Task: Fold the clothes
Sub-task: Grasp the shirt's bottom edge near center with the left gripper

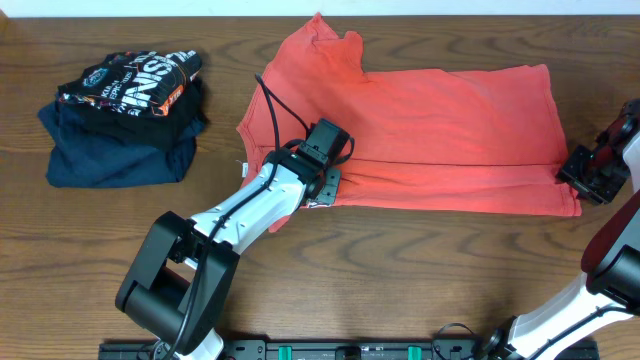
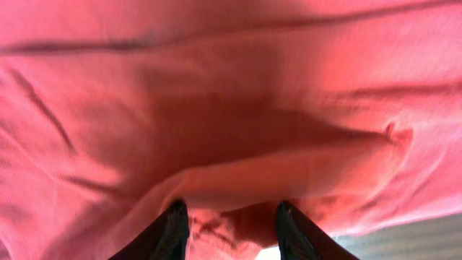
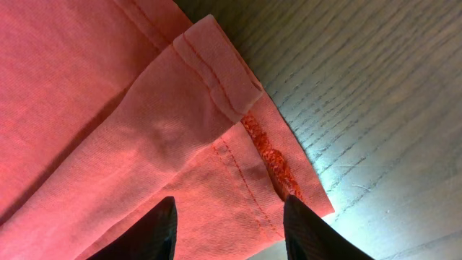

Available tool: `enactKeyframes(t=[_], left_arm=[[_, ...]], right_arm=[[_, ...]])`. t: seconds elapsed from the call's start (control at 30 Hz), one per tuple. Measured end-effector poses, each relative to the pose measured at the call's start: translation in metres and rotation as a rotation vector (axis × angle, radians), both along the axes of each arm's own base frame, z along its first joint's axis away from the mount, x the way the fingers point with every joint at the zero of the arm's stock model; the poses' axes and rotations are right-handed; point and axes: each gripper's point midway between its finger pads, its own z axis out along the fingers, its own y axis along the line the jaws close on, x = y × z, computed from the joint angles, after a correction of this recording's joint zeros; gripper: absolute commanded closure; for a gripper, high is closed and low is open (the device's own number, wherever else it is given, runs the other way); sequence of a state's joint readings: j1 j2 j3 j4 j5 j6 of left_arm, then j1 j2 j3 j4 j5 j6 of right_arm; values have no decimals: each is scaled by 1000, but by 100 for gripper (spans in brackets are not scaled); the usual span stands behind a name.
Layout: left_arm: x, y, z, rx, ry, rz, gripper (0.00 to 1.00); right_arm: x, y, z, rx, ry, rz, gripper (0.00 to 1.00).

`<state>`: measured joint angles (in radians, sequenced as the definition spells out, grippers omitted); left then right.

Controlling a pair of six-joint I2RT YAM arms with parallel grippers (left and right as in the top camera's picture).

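**Overhead and two wrist views: folding at an early stage.** The shirt (image 1: 430, 130) is spread sideways over the centre and right of the table (image 1: 400, 270), with neckline and sleeve toward the upper left and hem toward the right. A long crease is seen across its lower part. In the right wrist view two layers (image 3: 216, 65) are offset at the hem corner. From this, at most one lengthwise fold is judged to be laid or begun. The sleeves are not tucked, no crosswise fold is made, and no compact packet is formed, so most of the task is taken to remain.

The left gripper (image 1: 325, 165) is set on the shirt's lower left. In its own view a raised ridge of cloth lies between its parted fingers (image 2: 177, 227), but whether that cloth is clamped cannot be told. The right gripper (image 1: 590, 175) is placed at the lower-right hem corner. There its fingers (image 3: 162, 231) are held apart over flat cloth, and nothing is gripped.

The surface is dark brown wood with a marked grain, and glare is caught beside the hem. At upper left a black shirt (image 1: 130, 80) is stacked on a navy garment (image 1: 110, 160), well apart from the work. Of the room, only a pale strip (image 1: 500, 5) along the top edge is shown.
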<state>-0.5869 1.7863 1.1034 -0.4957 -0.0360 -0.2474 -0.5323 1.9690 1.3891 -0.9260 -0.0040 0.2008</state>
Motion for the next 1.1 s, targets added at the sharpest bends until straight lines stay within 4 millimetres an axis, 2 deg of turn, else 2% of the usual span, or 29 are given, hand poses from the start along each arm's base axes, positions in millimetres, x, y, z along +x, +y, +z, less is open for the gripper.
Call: enactKeyframes(t=[0.2, 0.33, 0.5, 0.6, 0.8, 0.93, 1.1], left_arm=[[-21, 4, -6, 2, 99, 4, 58], [-23, -1, -3, -33, 109, 23, 59], [-21, -5, 15, -78, 76, 34, 62], [-23, -8, 16, -82, 75, 29, 62], [-33, -17, 6, -70, 108, -1, 62], [-38, -14, -10, -39, 153, 4, 62], [-37, -10, -15, -10, 153, 11, 62]], right_arm=[[0, 0, 0, -1, -1, 0, 54], [0, 0, 0, -1, -1, 0, 54], [0, 0, 0, -1, -2, 0, 54], [0, 0, 0, -1, -2, 0, 54], [0, 0, 0, -1, -2, 0, 54], [0, 0, 0, -1, -2, 0, 54], [0, 0, 0, -1, -2, 0, 54]])
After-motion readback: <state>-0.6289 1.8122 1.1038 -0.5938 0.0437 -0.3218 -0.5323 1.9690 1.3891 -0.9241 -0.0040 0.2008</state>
